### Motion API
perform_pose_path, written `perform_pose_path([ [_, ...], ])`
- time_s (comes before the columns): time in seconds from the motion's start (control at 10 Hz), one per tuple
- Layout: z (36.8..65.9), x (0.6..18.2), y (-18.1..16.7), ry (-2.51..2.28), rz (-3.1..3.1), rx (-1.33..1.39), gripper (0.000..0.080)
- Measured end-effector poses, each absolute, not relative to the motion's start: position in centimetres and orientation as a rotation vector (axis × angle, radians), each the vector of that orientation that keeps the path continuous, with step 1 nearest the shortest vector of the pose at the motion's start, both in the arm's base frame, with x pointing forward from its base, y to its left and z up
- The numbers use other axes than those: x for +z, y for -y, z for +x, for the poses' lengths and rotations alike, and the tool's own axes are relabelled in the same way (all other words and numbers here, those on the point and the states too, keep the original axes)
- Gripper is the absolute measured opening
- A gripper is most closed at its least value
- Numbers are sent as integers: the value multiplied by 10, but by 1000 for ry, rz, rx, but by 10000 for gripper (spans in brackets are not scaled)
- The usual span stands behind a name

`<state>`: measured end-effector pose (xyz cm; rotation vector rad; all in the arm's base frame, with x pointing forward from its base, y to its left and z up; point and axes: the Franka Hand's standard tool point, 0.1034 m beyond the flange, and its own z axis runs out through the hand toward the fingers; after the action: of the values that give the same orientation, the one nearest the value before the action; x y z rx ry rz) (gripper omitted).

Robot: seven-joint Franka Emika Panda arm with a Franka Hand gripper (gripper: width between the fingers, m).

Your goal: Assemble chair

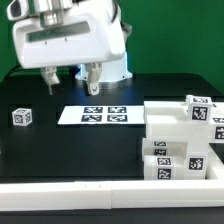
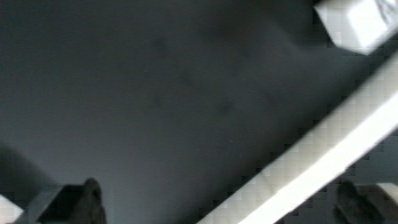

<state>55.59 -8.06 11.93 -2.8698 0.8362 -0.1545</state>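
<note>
The wrist view looks down on a dark tabletop (image 2: 160,100), blurred and mostly bare. A broad white strip (image 2: 320,150) crosses it on a diagonal; what it belongs to cannot be told from here. In one corner sits part of a white blocky piece (image 2: 365,25), cut off by the frame edge, its shape too soft to read further. Two dark fingertips of the gripper (image 2: 222,205) poke into the picture, one (image 2: 75,203) over the dark surface, the other beside the strip, set wide apart with nothing between them.
</note>
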Motion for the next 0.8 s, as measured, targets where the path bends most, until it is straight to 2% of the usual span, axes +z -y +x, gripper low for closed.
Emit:
perform_pose_path([
  [0.3, 548, 112, 85, -12, -3068, -243, 649],
  [0.7, 544, 109, 88, 412, -3076, -240, 649],
  [0.8, 534, 105, 98, 569, -3050, -211, 649],
])
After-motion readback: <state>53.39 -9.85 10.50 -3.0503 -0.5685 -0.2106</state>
